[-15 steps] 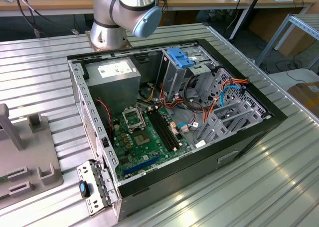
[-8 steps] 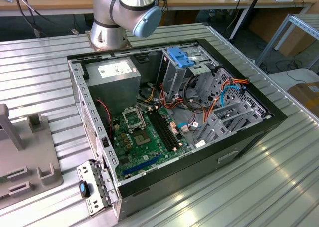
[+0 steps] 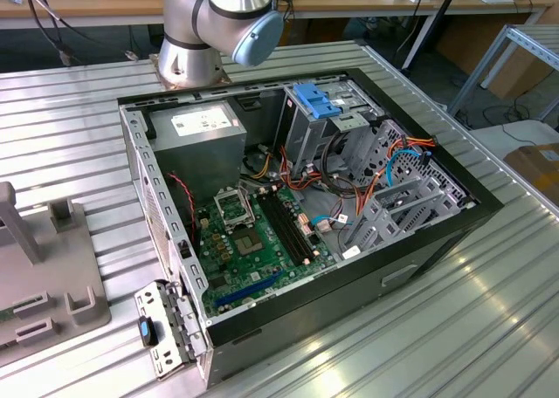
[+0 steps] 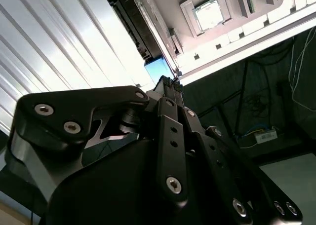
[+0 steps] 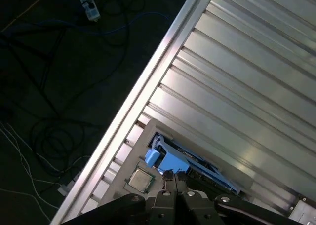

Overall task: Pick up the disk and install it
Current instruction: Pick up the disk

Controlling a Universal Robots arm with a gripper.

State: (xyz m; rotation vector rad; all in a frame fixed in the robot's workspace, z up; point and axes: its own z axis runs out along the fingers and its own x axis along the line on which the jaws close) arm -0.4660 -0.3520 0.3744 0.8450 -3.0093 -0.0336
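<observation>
In the first wrist view the disk, a flat piece framed in bright blue plastic, lies on a light grey fixture tray near the table's edge. My gripper hangs above it, its black fingertips pressed together and nothing showing between them. In the second wrist view the gripper points toward a patch of that blue disk, which lies mostly in view beyond the fingertips. In the exterior view the open computer case lies on its side, with a blue plastic bracket at its drive cage.
A square processor chip sits in the tray beside the disk. The ribbed metal table ends close by, over a dark floor with cables. The arm's base stands behind the case. Inside are a grey power-supply box and green motherboard.
</observation>
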